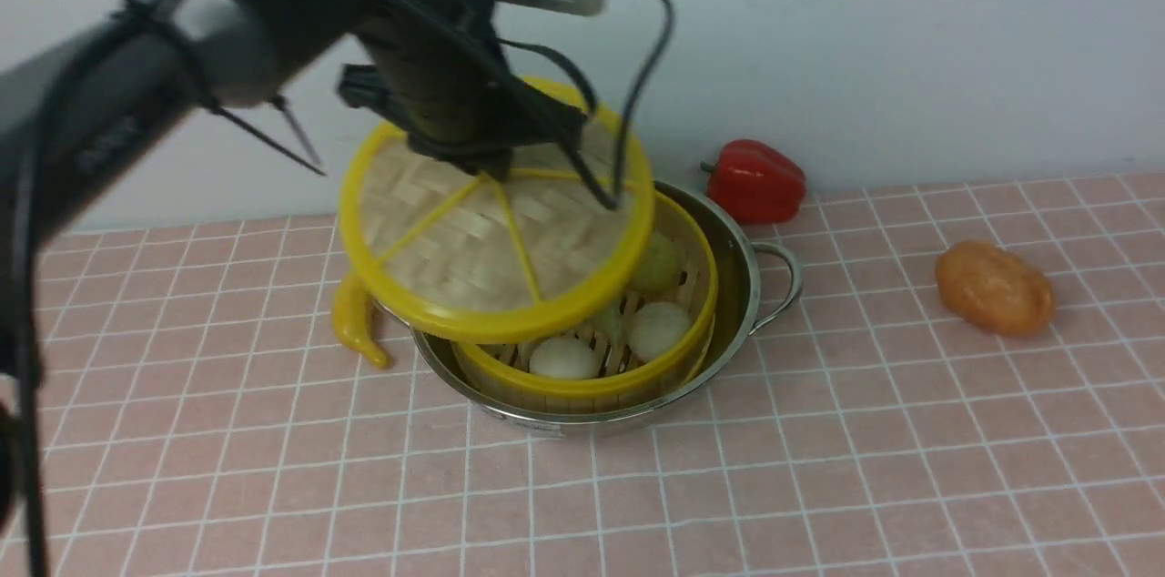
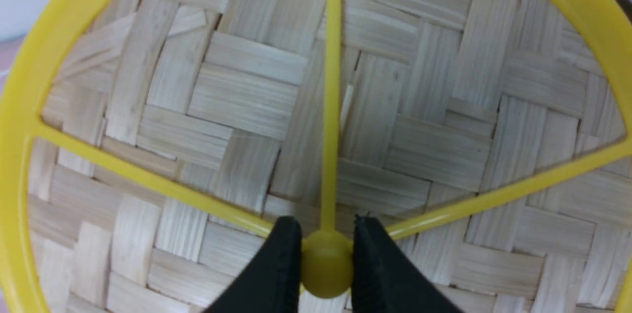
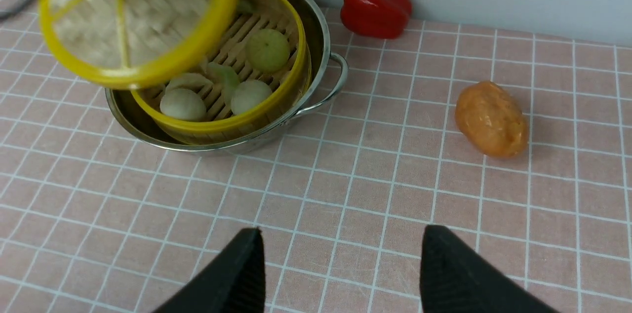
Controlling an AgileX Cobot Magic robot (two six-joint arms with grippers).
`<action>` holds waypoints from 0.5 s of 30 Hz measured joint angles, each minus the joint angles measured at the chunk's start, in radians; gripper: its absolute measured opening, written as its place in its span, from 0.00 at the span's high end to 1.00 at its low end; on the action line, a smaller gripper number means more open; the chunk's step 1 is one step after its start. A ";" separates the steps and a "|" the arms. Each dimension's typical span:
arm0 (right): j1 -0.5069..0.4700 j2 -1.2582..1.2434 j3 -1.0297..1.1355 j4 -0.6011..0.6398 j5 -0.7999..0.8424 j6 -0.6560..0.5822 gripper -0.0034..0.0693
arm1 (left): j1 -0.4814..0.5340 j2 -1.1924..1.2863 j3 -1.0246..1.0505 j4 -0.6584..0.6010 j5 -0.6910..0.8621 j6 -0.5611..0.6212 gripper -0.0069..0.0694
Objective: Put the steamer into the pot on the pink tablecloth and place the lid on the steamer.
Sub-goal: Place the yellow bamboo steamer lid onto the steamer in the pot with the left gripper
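Lid (image 1: 496, 236) tilted above the steamer (image 1: 582, 386).
My left gripper (image 2: 327, 228) pinches its knob (image 2: 326, 273); my right gripper (image 3: 340, 244) gapes empty.

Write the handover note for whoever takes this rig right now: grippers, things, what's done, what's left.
Left gripper: shut on the lid by its centre knob, holding it tilted above the steamer and offset toward the left.
Right gripper: open, empty, above the tablecloth.
Done: steamer sits in the pot on the tablecloth.
Left: centre and level the lid, lower it onto the steamer, release.
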 joint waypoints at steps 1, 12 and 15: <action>0.000 0.000 0.000 0.000 0.000 0.001 0.37 | -0.023 0.021 -0.017 0.016 0.001 -0.008 0.75; 0.000 0.000 0.000 0.002 0.000 0.022 0.37 | -0.094 0.200 -0.155 0.072 0.077 -0.033 0.75; 0.000 0.000 0.000 0.002 0.000 0.022 0.37 | -0.094 0.214 -0.156 0.074 0.072 -0.032 0.75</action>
